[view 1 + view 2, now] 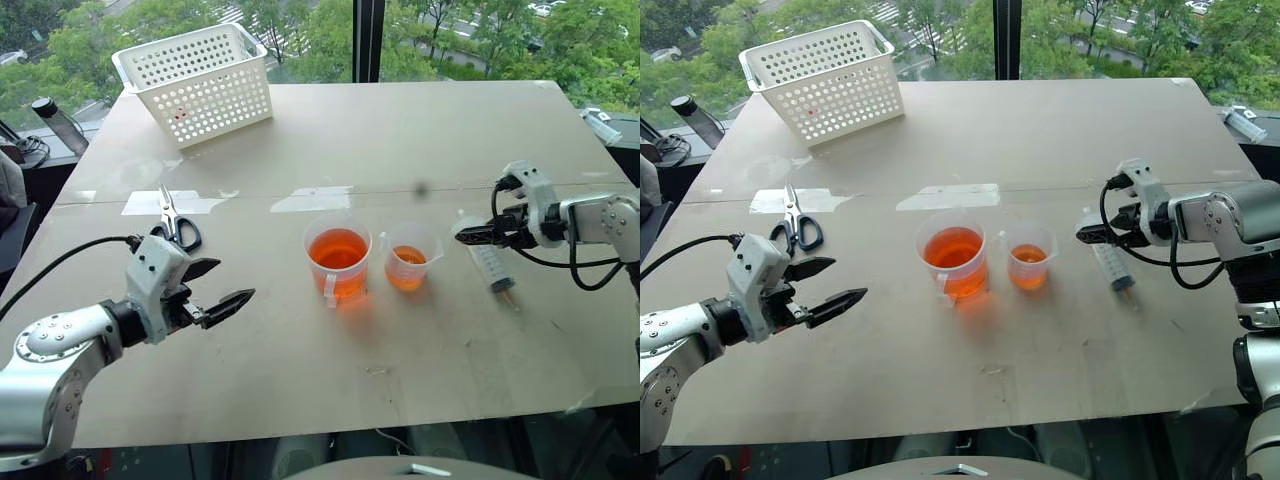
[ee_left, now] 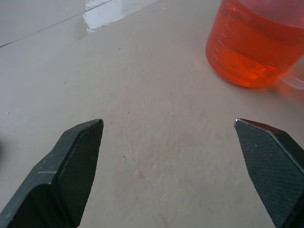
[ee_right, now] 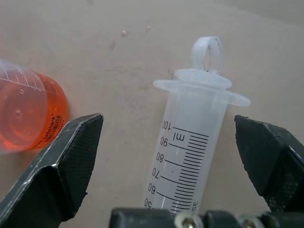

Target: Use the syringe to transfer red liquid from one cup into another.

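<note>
The syringe (image 1: 489,263) lay flat on the counter (image 1: 400,140), just right of the smaller beaker (image 1: 409,257), its orange tip toward the near edge and its plunger ring toward the far side. The right tool (image 1: 470,235) hung over the syringe's plunger end with its fingers (image 3: 66,161) spread wide to either side of the barrel; in the right wrist view neither pad seemed to touch the plastic, though the angle left that a little uncertain. The smaller beaker held a shallow layer of red liquid (image 1: 407,266) and stood just beside the larger handled beaker (image 1: 337,257), which was filled with the same liquid to roughly half its height. The left tool (image 1: 222,288) hovered well to the left of both cups, its fingers apart and holding nothing. Scissors (image 1: 176,225) lay beyond it, and a white perforated basket (image 1: 197,80) sat at the far left corner.
</note>
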